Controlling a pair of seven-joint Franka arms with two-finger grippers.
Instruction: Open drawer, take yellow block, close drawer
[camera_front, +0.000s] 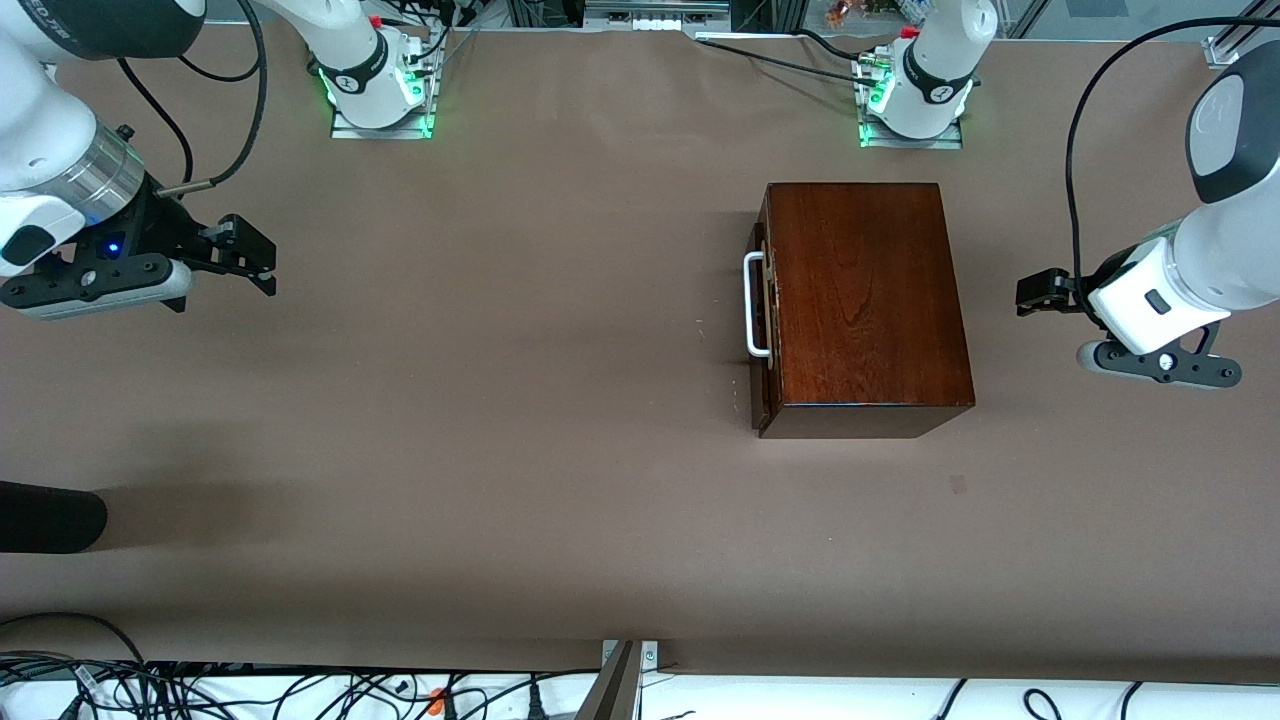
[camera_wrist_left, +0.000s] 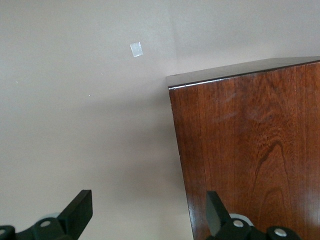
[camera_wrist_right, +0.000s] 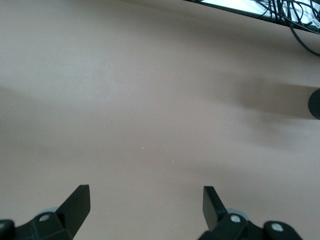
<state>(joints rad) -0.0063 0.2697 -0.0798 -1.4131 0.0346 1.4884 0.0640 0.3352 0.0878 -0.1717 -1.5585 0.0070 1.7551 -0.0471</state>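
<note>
A: On the brown table (camera_front: 500, 420), toward the left arm's end, sits the glossy dark reddish-brown wooden box (camera_front: 865, 300); its drawer (camera_front: 764, 320) is shut flush, the white U-shaped bar handle (camera_front: 755, 305) facing the right arm's end

B: Small yellow cube?

A: Not in sight anywhere; presumably inside the shut drawer, only a guess

B: Grippers?

A: Right gripper (camera_front: 255, 262) hangs over bare table at its own end, well apart from the box, fingers (camera_wrist_right: 75, 205) spread wide, nothing between them. Left gripper (camera_front: 1035, 292) hovers just beside the box on the side away from the handle, fingers (camera_wrist_left: 80, 210) also spread, empty; its wrist view shows the box's corner and a small pale patch (camera_wrist_left: 136, 49) on the table

B: Task status?

A: Nothing begun, I judge. First step would be hooking the handle

B: Risks?

A: The box looks free-standing; a pull on the handle may drag the whole box instead of sliding the drawer unless the left arm braces it. The bar is thin, too; a shallow pinch could slip off mid-pull
</note>
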